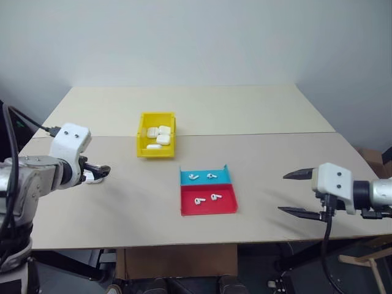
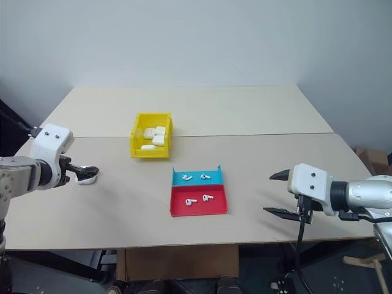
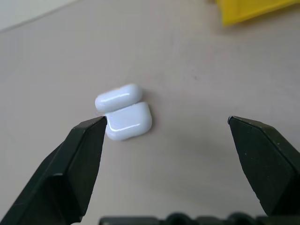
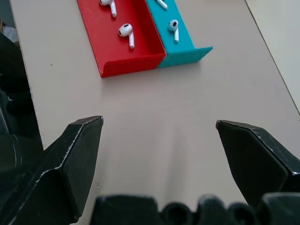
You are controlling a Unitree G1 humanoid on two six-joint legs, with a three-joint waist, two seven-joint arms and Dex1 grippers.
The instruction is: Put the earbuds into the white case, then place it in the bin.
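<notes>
Both grippers, left and right, gape wide, empty. An open white case lies on the table beside one left finger. Earbuds fill the red-blue tray. Farther, a yellow bin holds cases.

Bare table between right claw and tray; unobstructed.

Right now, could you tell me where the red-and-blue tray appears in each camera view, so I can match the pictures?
Left eye view: the tray lies just right of centre on the table, nearer than the yellow bin.
Right eye view: the tray sits at centre, below the bin.
Left wrist view: no tray; a corner of the bin.
Right wrist view: the tray at the top.
Shared landmark: the bin.
</notes>
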